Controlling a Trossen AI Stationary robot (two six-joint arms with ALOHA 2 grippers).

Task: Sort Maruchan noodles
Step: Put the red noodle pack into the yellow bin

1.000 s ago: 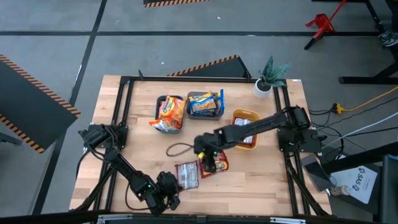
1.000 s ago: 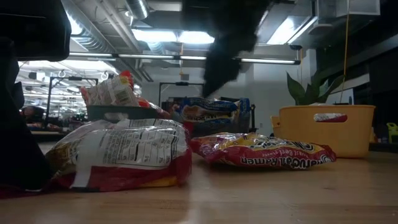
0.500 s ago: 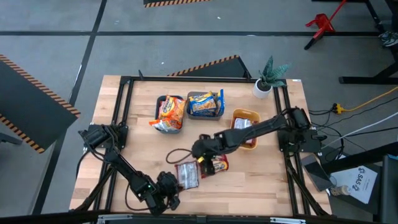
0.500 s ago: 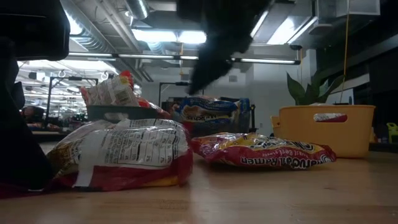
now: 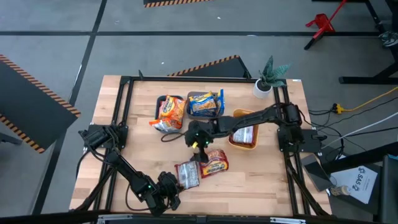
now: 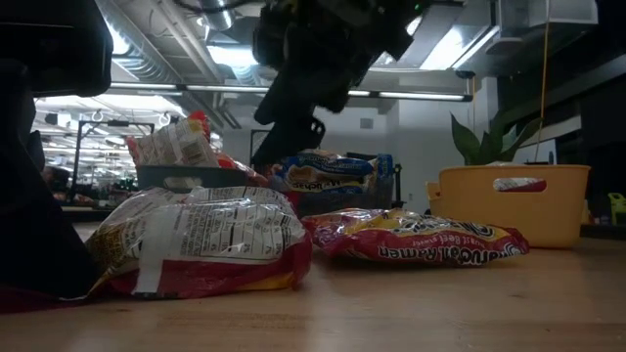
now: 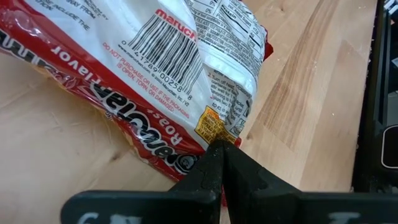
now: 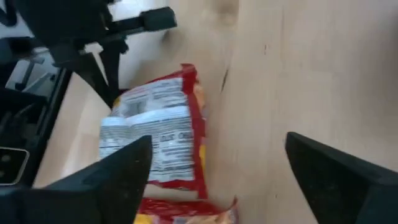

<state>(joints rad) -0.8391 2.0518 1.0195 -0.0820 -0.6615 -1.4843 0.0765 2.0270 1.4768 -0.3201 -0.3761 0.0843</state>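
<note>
Two packets point(image 5: 200, 168) lie flat, apparently end-to-end.

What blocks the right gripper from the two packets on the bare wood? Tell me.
Nothing visible. The right gripper hangs open above the table, with only bare wood between it and the red packet and the face-down packet beside it. The left gripper is shut on a corner of the face-down packet.

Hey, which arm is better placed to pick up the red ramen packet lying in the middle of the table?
Right. Its tool hangs open just above the red ramen packet, holding nothing. The left tool is shut at the table's near edge, pinching a corner of the other packet.
</note>
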